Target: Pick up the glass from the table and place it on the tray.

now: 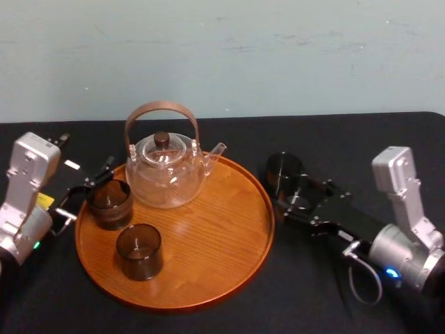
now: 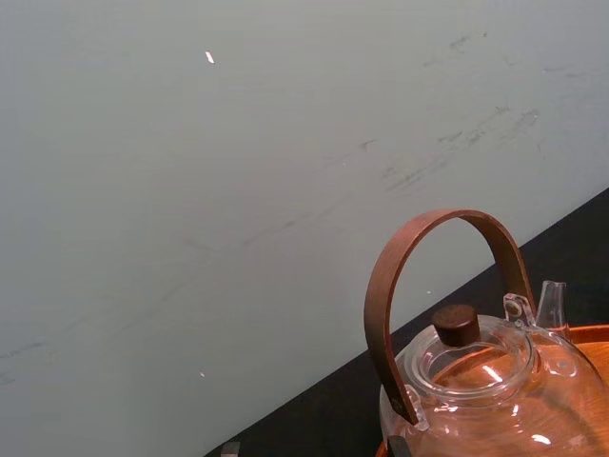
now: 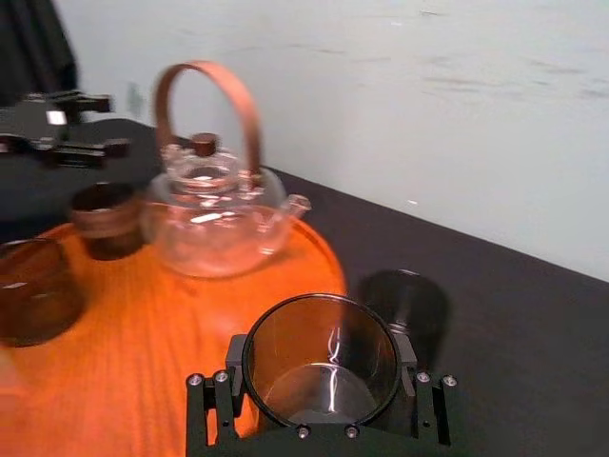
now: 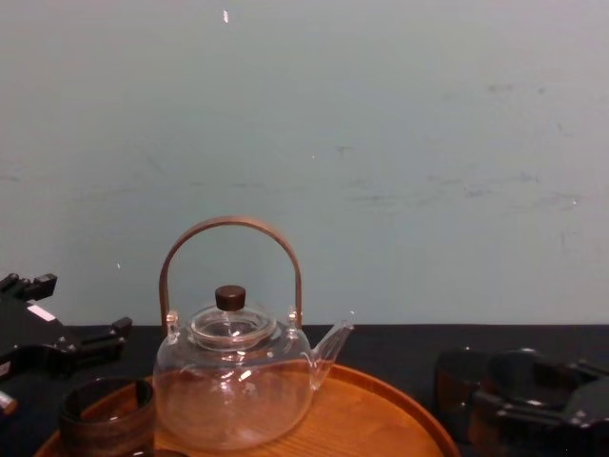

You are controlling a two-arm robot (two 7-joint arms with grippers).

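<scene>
The right gripper [image 1: 292, 191] is clasping the glass [image 3: 322, 357] by its sides just beside the right rim of the tray [image 1: 208, 223], not yet over it. The left gripper [image 1: 87, 189] is idling with fingers spread at the tray's left edge. I am judging that a low carry is risking a knock on the raised rim or on the teapot [image 1: 167, 170] (its spout is pointing that way). No brand or legible writing is showing.
</scene>
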